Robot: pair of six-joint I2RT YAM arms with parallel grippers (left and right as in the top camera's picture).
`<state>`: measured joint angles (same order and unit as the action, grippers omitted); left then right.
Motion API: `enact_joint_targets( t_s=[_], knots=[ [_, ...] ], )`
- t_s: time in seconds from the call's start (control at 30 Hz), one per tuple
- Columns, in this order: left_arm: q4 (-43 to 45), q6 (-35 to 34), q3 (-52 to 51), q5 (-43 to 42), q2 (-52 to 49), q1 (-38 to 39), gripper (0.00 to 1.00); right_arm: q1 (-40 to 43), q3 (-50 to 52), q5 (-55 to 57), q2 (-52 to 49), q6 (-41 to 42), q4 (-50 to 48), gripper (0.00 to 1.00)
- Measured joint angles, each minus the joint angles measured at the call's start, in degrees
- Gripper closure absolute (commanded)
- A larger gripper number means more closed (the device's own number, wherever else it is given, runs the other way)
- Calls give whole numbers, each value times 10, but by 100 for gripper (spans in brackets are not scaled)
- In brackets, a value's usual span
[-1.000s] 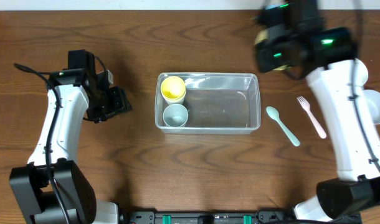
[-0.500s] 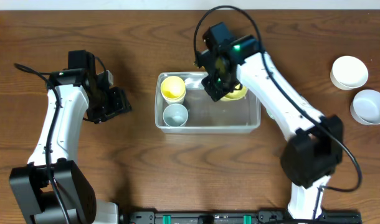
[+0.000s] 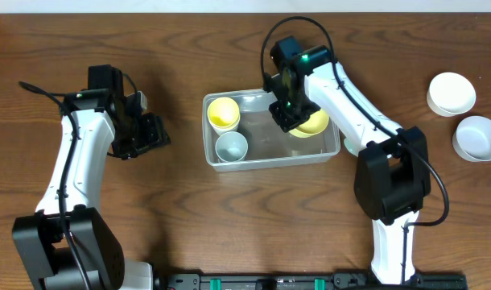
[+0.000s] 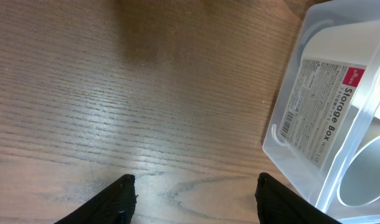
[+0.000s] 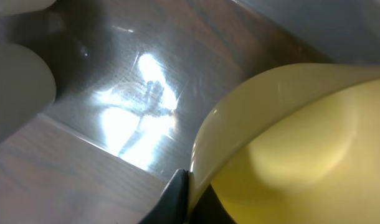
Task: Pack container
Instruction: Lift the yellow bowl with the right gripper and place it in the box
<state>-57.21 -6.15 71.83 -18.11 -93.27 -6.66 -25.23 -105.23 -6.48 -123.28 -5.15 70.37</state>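
The clear plastic container [image 3: 330, 150] sits mid-table, slightly skewed. Inside it at the left are a yellow cup [image 3: 222, 112] and a pale blue cup [image 3: 231, 146]. My right gripper [image 3: 291, 113] is inside the container, shut on the rim of a yellow bowl [image 3: 311, 124]; the wrist view shows the bowl [image 5: 302, 137] pinched between the fingers [image 5: 191, 198] just above the container floor. My left gripper [image 3: 153, 133] is open and empty over bare wood left of the container [image 4: 327, 118], its fingers [image 4: 193, 199] wide apart.
Two white bowls [image 3: 451, 93] [image 3: 477, 137] stand at the right edge. A mint spoon [image 3: 349, 147] shows partly behind the right arm, right of the container. The container's label faces the left wrist camera.
My right arm swung in from the far right with the yellow bowl and lowered it into the container's right half. The container shifted and skewed slightly. The left arm stayed still.
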Motion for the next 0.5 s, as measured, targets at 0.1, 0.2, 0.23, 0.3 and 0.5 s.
enact_joint_targets(
  t_s=[0.1, 0.2, 0.23, 0.3, 0.5],
  knots=[
    [0, 0, 0, 0, 0, 0, 37, 3, 0, 2, 0, 1, 7, 68],
    [0, 0, 0, 0, 0, 0, 37, 4, 0, 4, 0, -7, 15, 58],
    [0, 0, 0, 0, 0, 0, 37, 4, 0, 5, 0, -8, 17, 58],
    [0, 0, 0, 0, 0, 0, 37, 4, 0, 5, 0, -10, 21, 58],
    [-3, 0, 0, 0, 0, 0, 37, 17, -4, 26, 37, 11, 3, 43]
  ],
)
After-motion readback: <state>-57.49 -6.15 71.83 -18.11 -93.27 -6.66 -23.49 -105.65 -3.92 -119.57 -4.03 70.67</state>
